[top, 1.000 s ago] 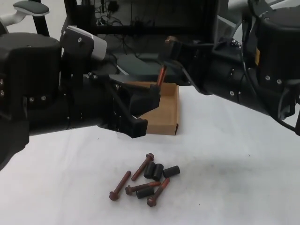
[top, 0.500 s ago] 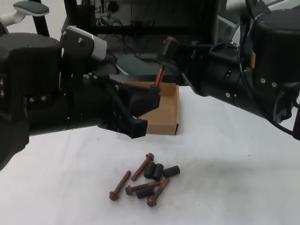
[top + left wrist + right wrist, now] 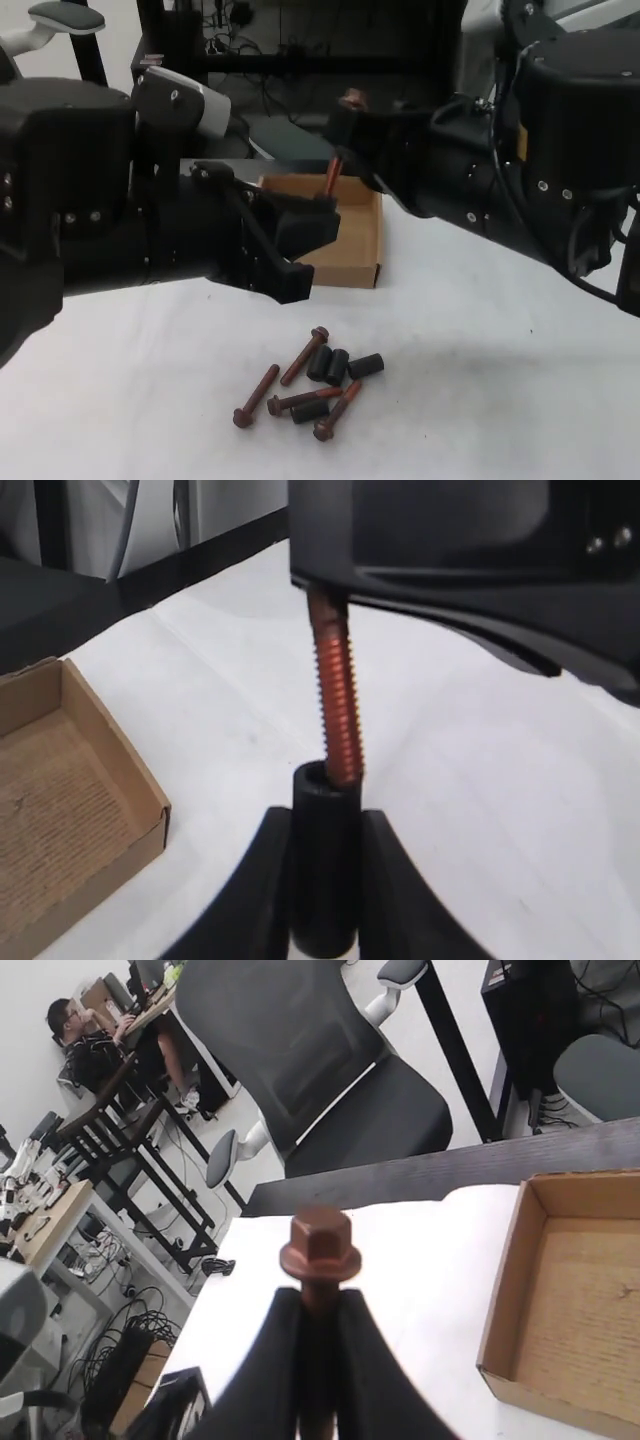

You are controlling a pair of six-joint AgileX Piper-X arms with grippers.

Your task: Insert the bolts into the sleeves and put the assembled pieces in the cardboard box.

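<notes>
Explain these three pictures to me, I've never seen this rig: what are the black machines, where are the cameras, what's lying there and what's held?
The black machines are two robot arms, each ending in a two-fingered pincer. The high view looks over both from behind; each other picture comes from a camera on one arm's wrist. The left pincer holds a black sleeve; the right pincer holds a bolt, its tip at the sleeve's mouth. On the white bench lie loose bolts and sleeves, with a cardboard box behind them.
</notes>
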